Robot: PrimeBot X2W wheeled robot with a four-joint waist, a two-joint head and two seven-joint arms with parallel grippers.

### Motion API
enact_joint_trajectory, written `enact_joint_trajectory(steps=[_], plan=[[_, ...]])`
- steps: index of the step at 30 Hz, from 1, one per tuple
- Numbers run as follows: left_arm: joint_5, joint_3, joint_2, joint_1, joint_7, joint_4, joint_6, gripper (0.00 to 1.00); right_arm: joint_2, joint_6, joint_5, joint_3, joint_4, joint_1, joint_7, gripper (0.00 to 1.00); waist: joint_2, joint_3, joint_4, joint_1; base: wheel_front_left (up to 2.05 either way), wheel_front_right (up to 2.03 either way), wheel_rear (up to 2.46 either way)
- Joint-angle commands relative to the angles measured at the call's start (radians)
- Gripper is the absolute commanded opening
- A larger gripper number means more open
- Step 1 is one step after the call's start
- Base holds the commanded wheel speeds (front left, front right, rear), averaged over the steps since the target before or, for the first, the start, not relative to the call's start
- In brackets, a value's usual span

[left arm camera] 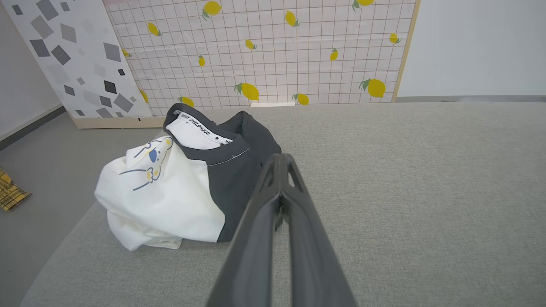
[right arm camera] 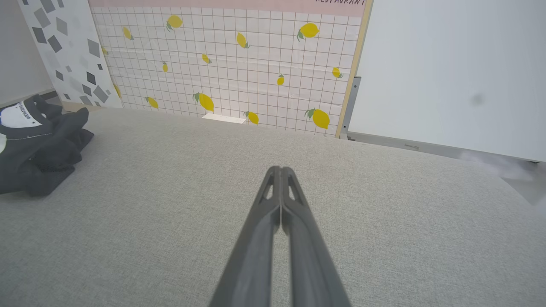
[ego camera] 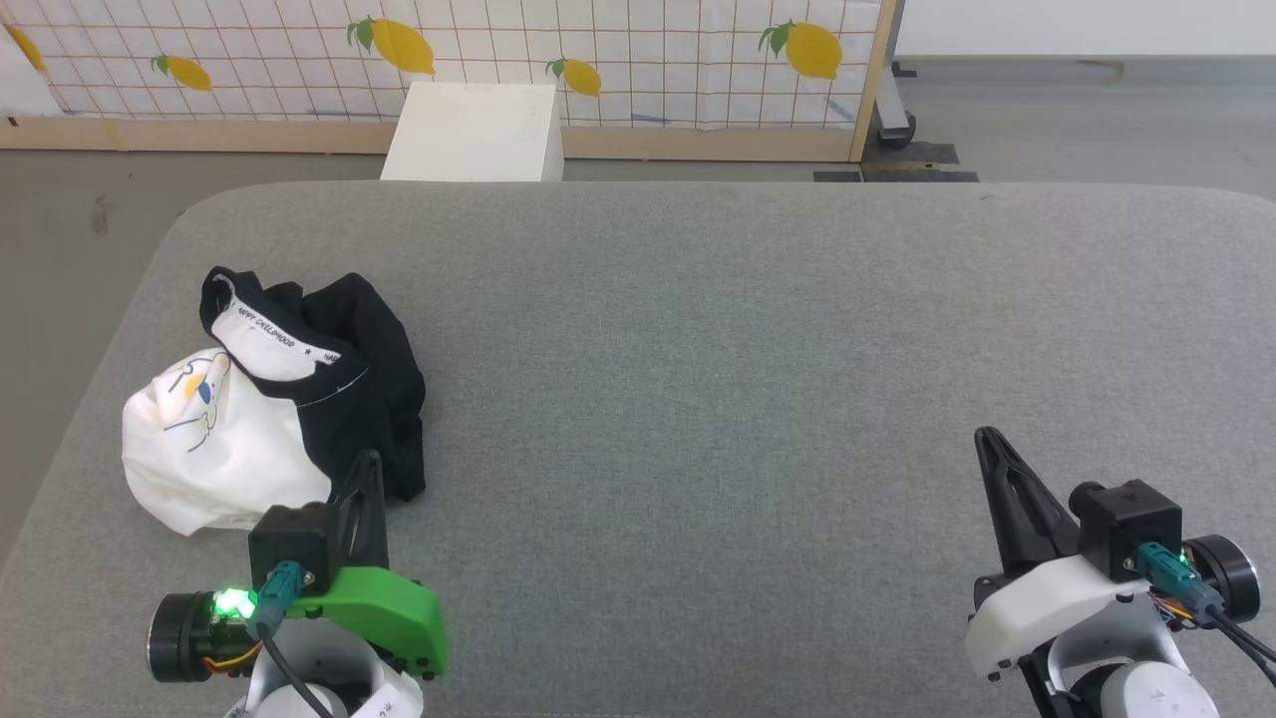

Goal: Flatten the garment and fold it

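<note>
Start of the job, as I read it from my station: the garment, a soft white-bodied shirt with black sleeves, black neck trim and a small yellow-and-blue cartoon print, lies in a crumpled heap near the left end of the wide grey fabric-covered surface. The white, text-printed neck band faces up at the far side of the heap. The black sleeves are bunched on its right and the white body bulges to its left, close to the surface's left edge. No part is spread flat and no fold is made.

My left pincer, two long dark fingers clenched together on nothing, sits at the near right corner of the heap. In the left wrist view its tip overlaps the black cloth, and I cannot tell whether it touches. My right pincer, likewise clenched and empty, rests well apart over bare grey fabric at the right.

My judgement is that everything is left to do: open a pincer, take hold of a hem or shoulder, draw the shirt out toward the middle of the surface, smooth body and sleeves flat, then fold. Beyond the far edge stand a white box and a lemon-printed grid panel, well away from the heap.
</note>
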State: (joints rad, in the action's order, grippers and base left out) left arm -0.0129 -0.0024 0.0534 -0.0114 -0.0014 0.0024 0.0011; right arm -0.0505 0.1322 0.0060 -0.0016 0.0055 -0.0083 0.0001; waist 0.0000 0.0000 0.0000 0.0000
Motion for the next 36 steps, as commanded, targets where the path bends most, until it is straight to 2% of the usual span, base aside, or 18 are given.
enact_joint_trajectory(steps=[1,19,20,36], plan=[[0.013,0.002,-0.003,0.011,0.001,-0.002,-0.001,0.0,0.0,-0.002,-0.006,0.002,-0.005,0.008,0.0,0.0,0.0,0.0,0.0,0.0,0.0,0.0,0.0],[0.013,0.002,-0.003,0.011,0.001,-0.002,-0.001,0.0,0.0,-0.002,-0.006,0.002,-0.005,0.008,0.0,0.0,0.0,0.0,0.0,0.0,0.0,0.0,0.0],[-0.001,-0.001,0.0,0.0,0.0,0.0,0.0,1.0,0.0,0.0,0.001,-0.001,0.001,0.0,0.0,1.0,0.0,0.0,0.0,0.0,0.0,0.0,0.0],[-0.033,-0.019,0.0,0.003,-0.028,0.024,0.012,1.0,0.0,0.0,0.037,-0.024,0.034,0.009,-0.029,1.0,0.0,0.0,0.0,0.0,0.0,0.0,0.0]])
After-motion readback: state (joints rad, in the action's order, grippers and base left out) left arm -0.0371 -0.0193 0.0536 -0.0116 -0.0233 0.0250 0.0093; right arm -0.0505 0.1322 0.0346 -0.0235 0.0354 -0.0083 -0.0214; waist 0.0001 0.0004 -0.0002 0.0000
